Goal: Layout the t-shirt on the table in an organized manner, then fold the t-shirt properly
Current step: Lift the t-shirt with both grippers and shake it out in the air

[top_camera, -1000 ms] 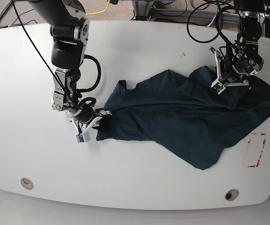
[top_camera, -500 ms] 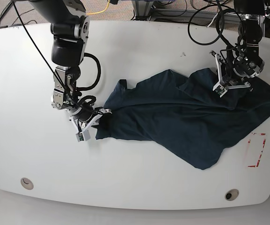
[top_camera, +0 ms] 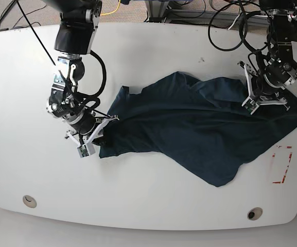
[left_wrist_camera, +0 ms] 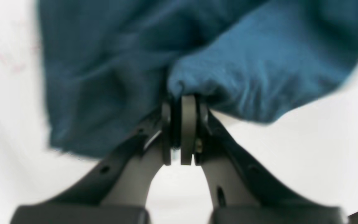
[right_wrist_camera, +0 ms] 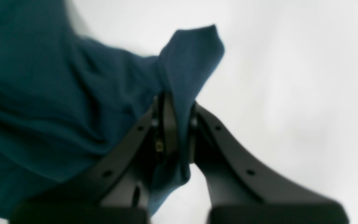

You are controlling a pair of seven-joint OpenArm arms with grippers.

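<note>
The dark navy t-shirt [top_camera: 189,128] lies crumpled across the middle and right of the white table [top_camera: 24,118]. In the base view my right gripper [top_camera: 101,135] is at the garment's left end, shut on its edge. The right wrist view shows its jaws [right_wrist_camera: 176,124] pinching a fold of the t-shirt [right_wrist_camera: 42,93], with a corner of cloth sticking up. My left gripper [top_camera: 256,100] is at the t-shirt's upper right, shut on the fabric. In the left wrist view its jaws [left_wrist_camera: 182,124] clamp a bunched fold of t-shirt [left_wrist_camera: 244,71].
A red tape rectangle [top_camera: 282,164] marks the table at the right, just beyond the t-shirt's edge. Two round grommet holes [top_camera: 29,200] [top_camera: 255,213] sit near the front edge. Cables lie past the table's far edge.
Both arms have lifted and shifted the cloth: the left end was drawn down-left a little, the upper right part pulled right and tauter. The right gripper's jaws closed fully on the fabric.
</note>
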